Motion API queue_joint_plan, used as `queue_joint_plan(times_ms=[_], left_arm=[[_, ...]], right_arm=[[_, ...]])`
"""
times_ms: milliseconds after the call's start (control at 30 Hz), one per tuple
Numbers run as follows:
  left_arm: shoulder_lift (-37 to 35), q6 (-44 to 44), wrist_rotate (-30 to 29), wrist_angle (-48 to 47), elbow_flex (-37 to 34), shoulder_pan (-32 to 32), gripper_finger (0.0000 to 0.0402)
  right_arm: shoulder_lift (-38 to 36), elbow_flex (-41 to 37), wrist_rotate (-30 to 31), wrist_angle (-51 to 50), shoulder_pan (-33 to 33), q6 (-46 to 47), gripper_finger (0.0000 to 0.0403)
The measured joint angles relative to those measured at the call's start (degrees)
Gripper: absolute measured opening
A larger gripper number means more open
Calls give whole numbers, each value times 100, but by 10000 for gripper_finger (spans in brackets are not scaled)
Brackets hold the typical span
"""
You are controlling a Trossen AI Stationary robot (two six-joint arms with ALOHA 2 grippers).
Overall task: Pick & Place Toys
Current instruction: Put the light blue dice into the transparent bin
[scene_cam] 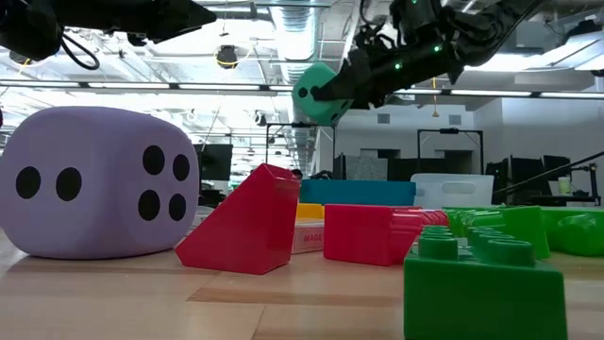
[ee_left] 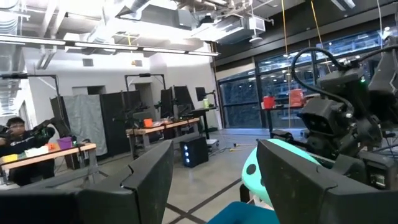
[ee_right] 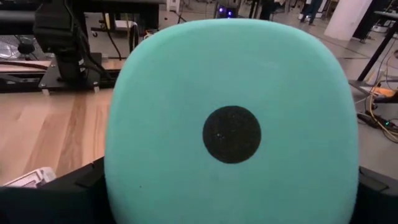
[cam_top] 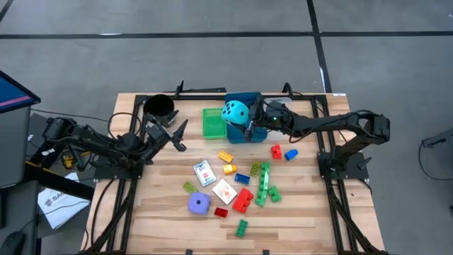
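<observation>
cyan die [cam_top: 236,112] between right gripper [cam_top: 248,124] jaws, above blue tray [cam_top: 253,135]

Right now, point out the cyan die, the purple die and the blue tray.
cyan die [cam_top: 235,112], high view, top face.
purple die [cam_top: 199,204], high view, top face.
blue tray [cam_top: 252,135], high view, near wall.
</observation>
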Motion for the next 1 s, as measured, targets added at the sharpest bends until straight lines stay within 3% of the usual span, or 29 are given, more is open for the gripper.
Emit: queue_joint_plan(times_ms=[433, 767, 1000], left_arm=[[0, -2, 237, -301, -2, 0, 223], [0, -878, 1834, -637, -3, 2, 223], [0, -1727, 3695, -666, -2, 2, 223]], right_arm=[[16, 0, 0, 145, -12, 12, 363], [16, 0, 0, 152, -12, 12, 363], [16, 0, -1, 165, -12, 12, 363]])
